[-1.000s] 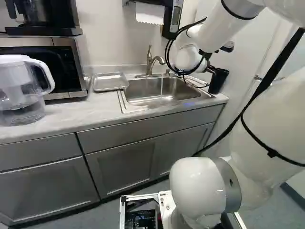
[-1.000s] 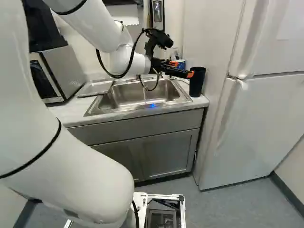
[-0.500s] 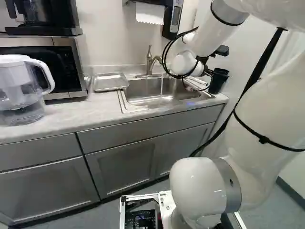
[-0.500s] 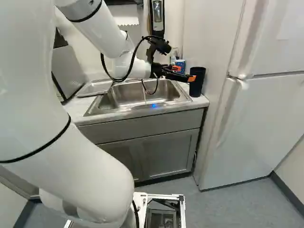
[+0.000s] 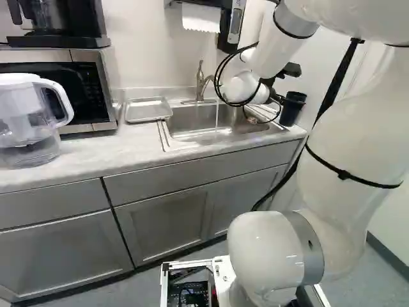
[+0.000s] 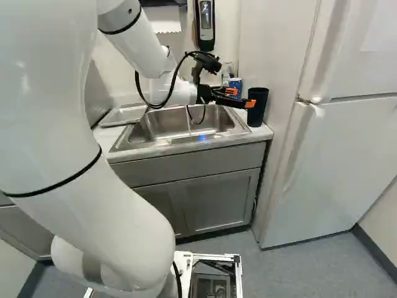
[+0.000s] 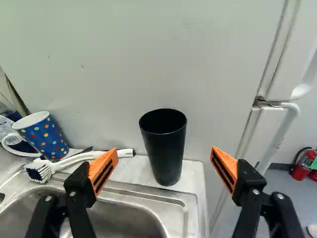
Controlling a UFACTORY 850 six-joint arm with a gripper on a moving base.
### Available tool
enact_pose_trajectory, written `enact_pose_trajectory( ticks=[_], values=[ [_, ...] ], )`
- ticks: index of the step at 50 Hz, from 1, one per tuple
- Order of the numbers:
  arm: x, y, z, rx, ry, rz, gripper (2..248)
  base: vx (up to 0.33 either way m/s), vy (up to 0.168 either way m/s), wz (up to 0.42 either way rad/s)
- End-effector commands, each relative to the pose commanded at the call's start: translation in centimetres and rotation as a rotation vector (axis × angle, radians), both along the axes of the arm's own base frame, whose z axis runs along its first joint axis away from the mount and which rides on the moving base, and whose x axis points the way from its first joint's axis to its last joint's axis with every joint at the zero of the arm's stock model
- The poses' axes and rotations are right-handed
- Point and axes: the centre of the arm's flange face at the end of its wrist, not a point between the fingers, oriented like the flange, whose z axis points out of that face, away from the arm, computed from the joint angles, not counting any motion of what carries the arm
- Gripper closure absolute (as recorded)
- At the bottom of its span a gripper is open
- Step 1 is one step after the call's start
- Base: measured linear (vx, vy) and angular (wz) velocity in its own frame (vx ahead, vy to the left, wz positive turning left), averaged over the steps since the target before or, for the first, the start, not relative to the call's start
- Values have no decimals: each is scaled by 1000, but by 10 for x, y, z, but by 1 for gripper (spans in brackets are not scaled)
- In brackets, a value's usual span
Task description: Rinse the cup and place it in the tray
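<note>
The counter (image 5: 96,153) carries a pitcher (image 5: 24,121), microwave (image 5: 80,93), tray (image 5: 148,110) and, by its sink (image 6: 164,123), black cup (image 7: 165,153), mug (image 7: 47,136), brush (image 7: 79,158)

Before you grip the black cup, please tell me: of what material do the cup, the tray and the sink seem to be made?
The black cup: probably plastic, smooth with a dull sheen; coated metal is possible too.
The tray: seemingly metal, silvery grey with a soft shine.
The sink: likely brushed stainless steel, by its grey, blurry reflections.
</note>
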Motion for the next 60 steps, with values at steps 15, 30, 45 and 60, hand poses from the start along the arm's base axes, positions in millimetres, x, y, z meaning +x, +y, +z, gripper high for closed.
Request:
enact_pose_trajectory(
  ticks=[15, 30, 45, 60],
  values=[
    [14, -3, 0, -3, -2, -7, 3, 0, 0, 0],
    [27, -13, 0, -3, -5, -26, 3, 0, 0, 0],
    [38, -28, -12, -1, 17, -53, 3, 0, 0, 0],
    [47, -44, -31, -2, 52, -86, 3, 0, 0, 0]
  ],
)
